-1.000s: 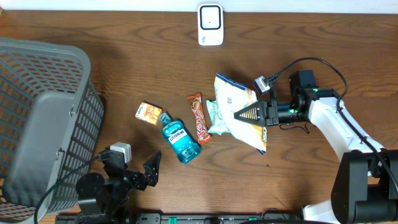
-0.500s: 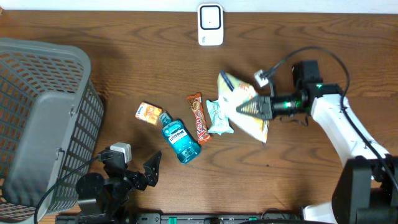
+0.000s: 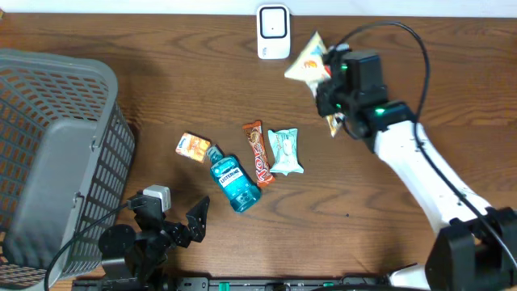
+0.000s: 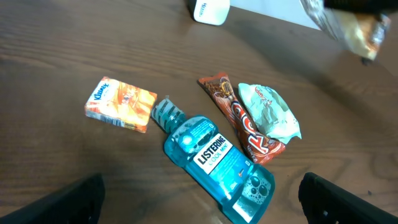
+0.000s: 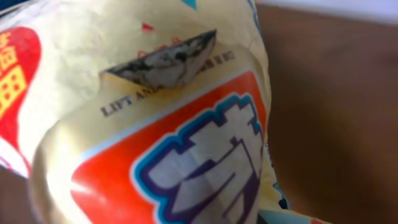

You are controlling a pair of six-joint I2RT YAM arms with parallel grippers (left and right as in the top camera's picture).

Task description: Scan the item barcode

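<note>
Bulging pale-yellow, red-printed snack bag (image 3: 305,65)

Swung the right hand (image 3: 326,74) up from mid-table toward the far edge, clamped on the yellow snack bag (image 3: 305,63). Lifted that bag off the table (image 3: 363,234), now just beside the white scanner (image 3: 273,32). Left the pale green packet (image 3: 284,151) fully uncovered beside the chocolate bar (image 3: 258,153).

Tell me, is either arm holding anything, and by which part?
The right gripper is shut on the yellow snack bag, pinching it around mid-body; the exact spot is hidden. The left gripper is open and empty.
</note>
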